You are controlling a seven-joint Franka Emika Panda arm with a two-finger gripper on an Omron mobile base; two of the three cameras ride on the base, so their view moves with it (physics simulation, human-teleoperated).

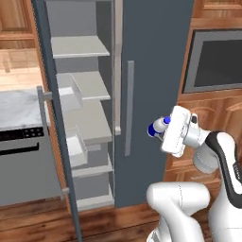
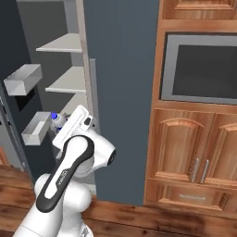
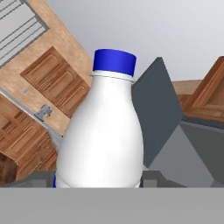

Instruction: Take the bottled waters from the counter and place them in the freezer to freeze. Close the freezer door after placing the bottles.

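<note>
The arm is up in front of the freezer [image 1: 90, 85] with a bottle [image 3: 105, 140] clamped in its gripper [image 1: 163, 132]; from the hand view the bottle looks white with a blue cap, and the finger tips are hidden low behind it, so I judge the grip from how it hangs there rather than from seeing the pads. The freezer door [image 1: 54, 123] stands swung wide, its white bins [image 1: 75, 146] jutting toward the opening, and grey shelves [image 1: 87, 125] wait inside. The bottle sits just in front of the shut dark panel [image 1: 146, 85] beside the opening, not yet over any shelf. The risk I see is the swing inward: the bottle or wrist could clip the dividing edge or a door bin, or it could tip once set down.
</note>
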